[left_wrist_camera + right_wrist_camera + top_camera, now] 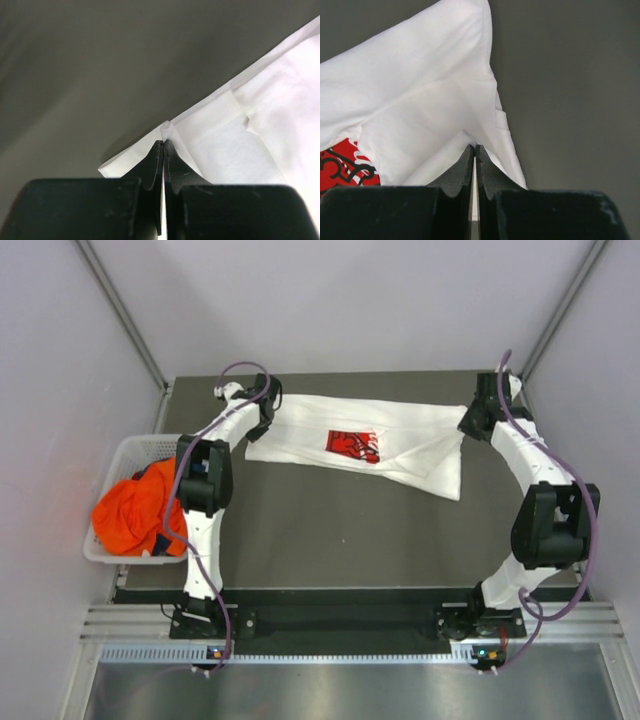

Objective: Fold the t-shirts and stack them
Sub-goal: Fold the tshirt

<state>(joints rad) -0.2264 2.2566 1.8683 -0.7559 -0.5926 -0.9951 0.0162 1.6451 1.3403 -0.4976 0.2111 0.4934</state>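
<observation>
Top view: white t-shirt (pixel 400 435) is lying spread across the far half of the table (pixel 340 530), toward 12 o'clock, running L to R w/ a red print (pixel 352 444) facing up near its middle. L gripper (pixel 266 405) is sitting at approx 11 o'clock on the shirt's L end. R gripper (pixel 478 418) is at approx 1 o'clock on the R end, where cloth is bunching and a flap is extending toward 7 o'clock. L wrist cam: fingers (pixel 156 165) are pressing together, no gap betw. tips, pinching a small fold of the white edge. Rest of the shirt is running off toward 2 o'clock in that view, bare table at 10 o'clock. R wrist cam: jaws are likewise clamping tight on a white fabric edge, cloth is spreading toward 11 o'clock, a bit of print is showing at 8 o'clock, table at 3 o'clock. Can't tell whether either end is lifting off the surface. At 9 o'clock a white basket (pixel 115 455) is sitting just beside the table's L edge, holding an orange garment (pixel 130 515) w/ sth dark blue peeking at its top.
</observation>
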